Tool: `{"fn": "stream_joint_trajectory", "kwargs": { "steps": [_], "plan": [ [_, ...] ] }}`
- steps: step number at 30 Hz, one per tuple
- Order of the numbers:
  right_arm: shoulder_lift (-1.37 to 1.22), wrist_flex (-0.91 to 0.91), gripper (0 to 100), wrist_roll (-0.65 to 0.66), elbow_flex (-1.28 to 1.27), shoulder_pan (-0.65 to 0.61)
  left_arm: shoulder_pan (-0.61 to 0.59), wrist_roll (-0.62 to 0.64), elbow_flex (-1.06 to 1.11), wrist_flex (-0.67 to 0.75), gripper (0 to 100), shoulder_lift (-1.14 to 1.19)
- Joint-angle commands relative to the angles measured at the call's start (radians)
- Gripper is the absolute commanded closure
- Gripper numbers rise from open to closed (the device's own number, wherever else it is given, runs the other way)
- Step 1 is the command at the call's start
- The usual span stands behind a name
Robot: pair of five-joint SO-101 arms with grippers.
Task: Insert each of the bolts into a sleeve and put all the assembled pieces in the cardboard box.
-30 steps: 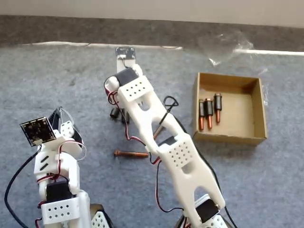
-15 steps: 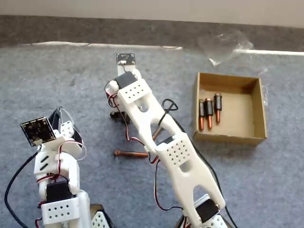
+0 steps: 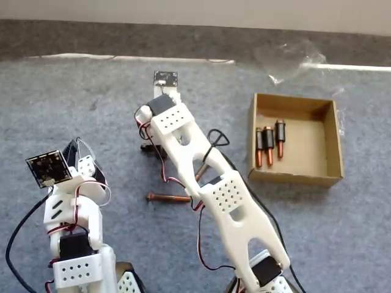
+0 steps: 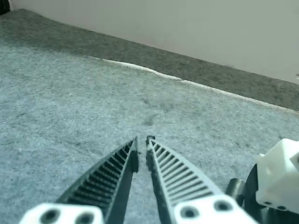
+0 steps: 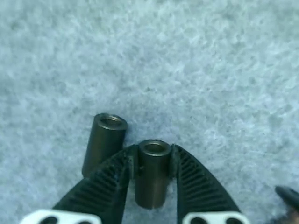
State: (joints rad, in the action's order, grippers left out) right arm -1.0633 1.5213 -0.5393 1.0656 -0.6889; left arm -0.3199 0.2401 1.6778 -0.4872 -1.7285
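Right pincer [image 5: 153, 151]: still closing on one dark sleeve [image 5: 152, 183] between both fingers, second sleeve [image 5: 103, 142] just beside.

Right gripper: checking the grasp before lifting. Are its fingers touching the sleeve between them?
Not firmly yet. The right wrist view shows the right gripper still closing on the sleeve, with a finger at each of its sides.

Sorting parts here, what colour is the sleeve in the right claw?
The sleeve is dark brown-grey, clearest in right wrist view.
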Motion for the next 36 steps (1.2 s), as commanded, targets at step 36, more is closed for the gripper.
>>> {"fn": "stream_joint_trajectory", "kwargs": {
  "steps": [36],
  "plan": [
    [0.621,0.242,99.3,0.454,0.018,0.097,-0.001,0.008,0.022,0.018,95,-0.012]
  ]
}}
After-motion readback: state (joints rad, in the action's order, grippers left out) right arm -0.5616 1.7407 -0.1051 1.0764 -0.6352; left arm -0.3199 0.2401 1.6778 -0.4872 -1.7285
